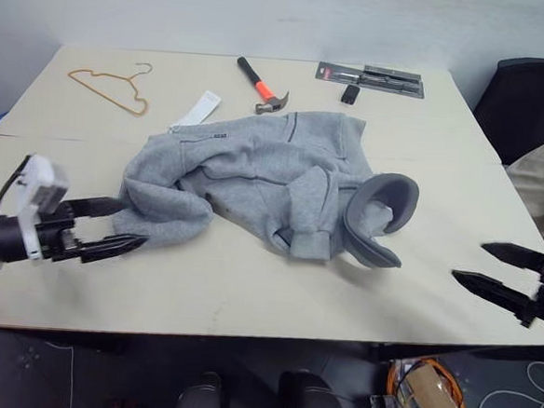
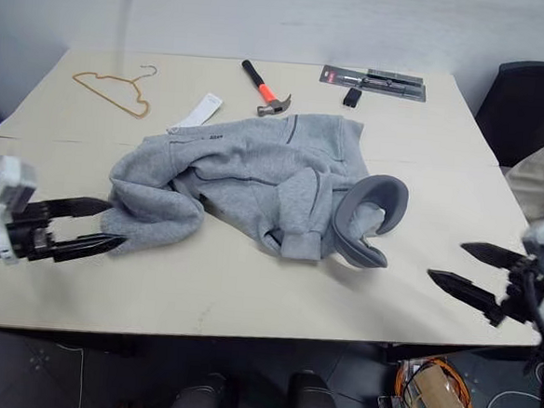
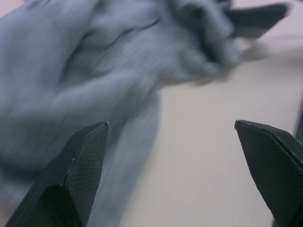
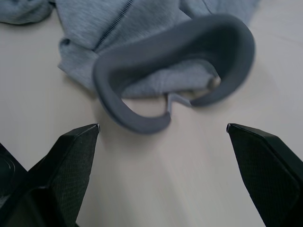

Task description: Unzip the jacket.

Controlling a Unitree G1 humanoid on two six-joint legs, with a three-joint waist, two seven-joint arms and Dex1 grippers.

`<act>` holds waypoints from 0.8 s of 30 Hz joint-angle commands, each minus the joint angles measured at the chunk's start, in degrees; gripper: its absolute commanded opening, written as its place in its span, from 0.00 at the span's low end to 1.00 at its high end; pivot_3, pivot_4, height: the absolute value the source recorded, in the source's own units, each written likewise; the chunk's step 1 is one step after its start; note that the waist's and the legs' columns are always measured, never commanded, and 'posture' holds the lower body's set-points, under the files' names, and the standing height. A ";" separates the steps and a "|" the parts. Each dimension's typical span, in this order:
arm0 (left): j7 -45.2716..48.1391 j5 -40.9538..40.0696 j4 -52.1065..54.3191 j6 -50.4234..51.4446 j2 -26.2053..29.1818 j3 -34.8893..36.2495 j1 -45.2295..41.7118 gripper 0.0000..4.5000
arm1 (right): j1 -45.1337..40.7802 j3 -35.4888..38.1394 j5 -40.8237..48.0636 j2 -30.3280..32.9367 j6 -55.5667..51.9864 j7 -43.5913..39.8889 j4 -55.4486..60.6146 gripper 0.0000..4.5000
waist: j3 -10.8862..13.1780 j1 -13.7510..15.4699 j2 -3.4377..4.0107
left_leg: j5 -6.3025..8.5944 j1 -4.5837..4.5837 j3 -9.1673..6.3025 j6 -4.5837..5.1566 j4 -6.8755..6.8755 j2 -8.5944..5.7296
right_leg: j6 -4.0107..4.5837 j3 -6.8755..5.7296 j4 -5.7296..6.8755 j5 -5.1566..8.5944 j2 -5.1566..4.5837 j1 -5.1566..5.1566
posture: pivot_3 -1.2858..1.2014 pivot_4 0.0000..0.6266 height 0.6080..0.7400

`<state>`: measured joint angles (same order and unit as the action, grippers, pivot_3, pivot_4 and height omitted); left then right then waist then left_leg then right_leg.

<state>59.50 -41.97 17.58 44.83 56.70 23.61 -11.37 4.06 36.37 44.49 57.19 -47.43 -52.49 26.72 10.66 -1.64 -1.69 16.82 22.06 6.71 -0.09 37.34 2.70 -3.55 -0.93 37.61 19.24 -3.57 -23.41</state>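
The large light grey fleece hooded jacket (image 1: 264, 180) lies crumpled in a heap at the middle of the pale beige bench (image 1: 247, 296), its dark-lined hood (image 1: 380, 219) turned toward the robot's right and a bunched sleeve toward the left. A short run of dark zipper shows near the hood in the right wrist view; the slider itself cannot be made out among the folds.

The left end effector (image 1: 121, 226) hovers just beside the bunched sleeve, fingers spread wide and holding nothing. The right end effector (image 2: 477, 271) stands apart from the hood on the opposite side, likewise spread and empty.

Assessment: the work is at the approach stage; the garment has not been gripped and the zipper appears untouched. The next move calls for laying the front flat or otherwise exposing the zipper line, one end effector pinning the fabric near the collar while the other finds the pull.

Beyond the jacket lie an orange-handled hammer (image 1: 262, 86), a tan wire hanger (image 1: 112, 88), a white slip (image 1: 197, 110) and a dark packaged tool set (image 1: 371, 77).
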 commanded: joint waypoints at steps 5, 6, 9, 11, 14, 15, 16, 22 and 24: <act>0.55 -1.36 5.41 -0.47 -3.67 -13.61 -11.72 1.00 | -11.64 -19.75 -7.42 -0.70 5.30 2.94 -0.70 1.00 | 0.00 -0.02 0.00 | -0.04 0.09 0.05 -0.08 0.14 0.02 | 0.00 0.05 0.03 0.01 0.12 -0.09 | 0.52 0.24 1.00; 0.62 -0.55 4.94 -1.13 -4.62 -15.66 -13.57 1.00 | -13.05 -22.68 -9.15 -0.49 5.98 2.36 -2.16 1.00 | 0.00 0.04 0.00 | -0.04 0.09 0.06 -0.08 0.17 0.02 | 0.00 0.06 0.06 0.01 0.13 -0.10 | 0.52 0.24 1.00; 1.06 1.39 3.75 -2.80 -6.79 -19.86 -17.39 1.00 | -15.19 -27.66 -11.50 -0.58 7.64 -0.05 -4.79 1.00 | 0.00 0.15 0.00 | -0.03 0.13 0.07 -0.05 0.36 0.03 | 0.00 0.06 0.09 0.01 0.16 -0.08 | 0.52 0.24 1.00; 1.27 2.40 2.93 -3.69 -8.14 -21.73 -19.04 1.00 | -17.24 -29.39 -12.35 -2.28 8.16 0.44 -6.71 1.00 | 0.00 0.21 0.00 | -0.01 0.15 0.06 -0.02 0.42 0.03 | -0.02 0.06 0.11 0.02 0.16 -0.07 | 0.52 0.24 1.00; 1.50 3.95 2.06 -4.89 -9.35 -23.63 -20.16 1.00 | -19.54 -31.21 -14.14 -4.29 8.79 1.69 -9.29 0.96 | 0.00 0.17 0.00 | 0.01 0.21 0.07 0.01 0.57 0.04 | -0.02 0.07 0.18 0.02 0.15 -0.09 | 0.52 0.24 1.00; 1.47 4.38 1.88 -5.23 -9.83 -24.16 -20.45 1.00 | -20.06 -31.57 -14.61 -4.95 9.11 1.97 -10.06 0.91 | 0.00 0.16 0.00 | 0.01 0.20 0.06 0.01 0.60 0.06 | -0.02 0.06 0.18 0.02 0.16 -0.08 | 0.52 0.24 1.00; 1.42 4.68 1.74 -5.49 -10.27 -24.59 -20.74 1.00 | -20.32 -31.73 -14.81 -5.39 9.34 1.91 -10.50 0.86 | 0.00 0.16 0.00 | 0.01 0.21 0.06 0.01 0.60 0.05 | -0.02 0.06 0.19 0.02 0.16 -0.08 | 0.52 0.24 1.00; 1.78 5.45 1.30 -6.08 -11.50 -25.17 -21.59 1.00 | -19.15 -30.68 -14.44 -5.89 9.60 0.51 -9.38 0.40 | 0.00 0.17 0.00 | 0.01 0.21 0.05 0.01 0.61 0.06 | -0.02 0.06 0.20 0.02 0.16 -0.08 | 0.52 0.24 1.00; 2.07 5.71 1.01 -6.33 -11.76 -25.34 -21.87 1.00 | -18.74 -29.90 -13.87 -5.95 9.13 0.48 -8.72 0.24 | 0.00 0.18 0.00 | 0.01 0.20 0.05 0.01 0.62 0.06 | -0.02 0.05 0.22 0.02 0.15 -0.08 | 0.52 0.24 1.00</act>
<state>61.11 -36.60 18.11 39.79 45.21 -1.74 -32.44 -14.88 4.47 29.71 51.36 -38.70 -51.78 15.80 10.66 -1.46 -1.69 16.83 22.27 6.76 -0.07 37.96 2.77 -3.58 -0.88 37.83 19.27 -3.42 -23.49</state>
